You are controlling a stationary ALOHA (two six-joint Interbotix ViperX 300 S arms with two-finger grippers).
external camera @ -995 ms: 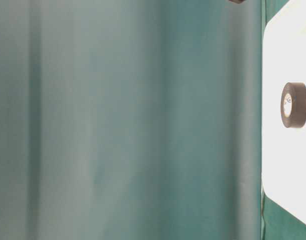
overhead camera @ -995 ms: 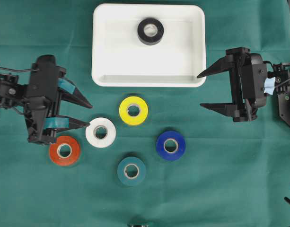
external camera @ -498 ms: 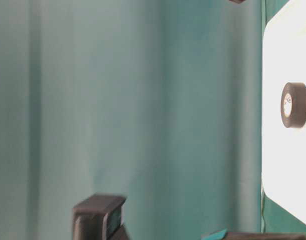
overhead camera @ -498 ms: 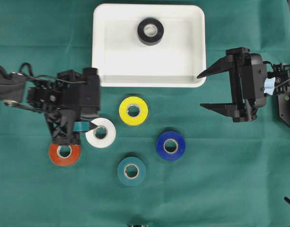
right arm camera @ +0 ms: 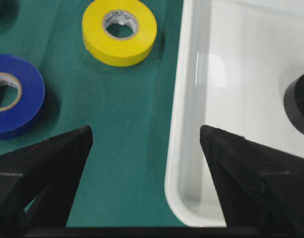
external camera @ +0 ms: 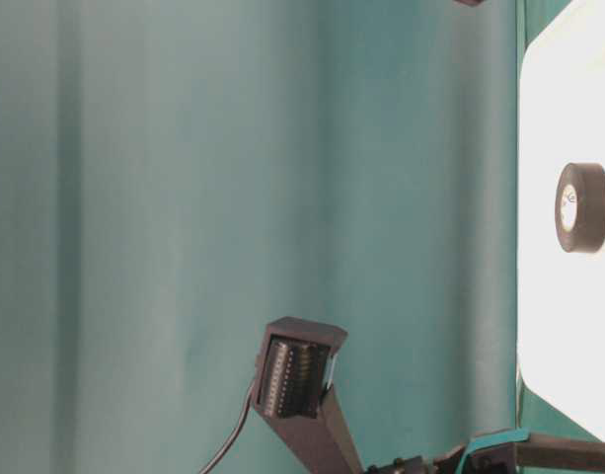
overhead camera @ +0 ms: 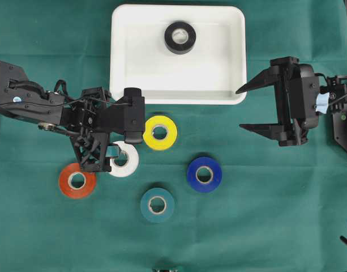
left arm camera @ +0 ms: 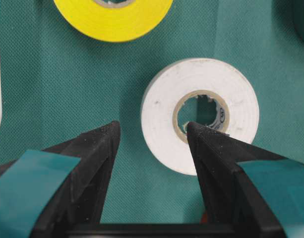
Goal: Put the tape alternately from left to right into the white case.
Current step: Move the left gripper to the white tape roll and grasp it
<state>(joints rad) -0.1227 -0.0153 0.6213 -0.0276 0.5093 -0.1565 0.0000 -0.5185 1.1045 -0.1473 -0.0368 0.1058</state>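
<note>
A green cloth covers the bench (overhead camera: pixel 286 226), with the white case (overhead camera: pixel 121 62) at 12 o'clock holding only the black roll (overhead camera: pixel 180 37) near its far wall. The left claw (left arm camera: pixel 152 131) hangs over the white roll (overhead camera: pixel 121 160), jaws spread: in the left wrist view one finger (left arm camera: pixel 204 144) sits over the roll's core and the other (left arm camera: pixel 99 148) outside its rim, so they straddle one wall of the ring.

A good pick probably means dropping straight down until the inner tip enters the core, then pinching that wall. The yellow roll (overhead camera: pixel 159 132) lies at 2 o'clock of the white one and the red-orange roll (overhead camera: pixel 77 181) at 8 o'clock, both close, so the outer finger should avoid nudging either.

The right claw (overhead camera: pixel 258 106) waits spread beside the case's 4 o'clock corner. The blue roll (overhead camera: pixel 204 174) and teal roll (overhead camera: pixel 157 204) lie untouched on the cloth.
</note>
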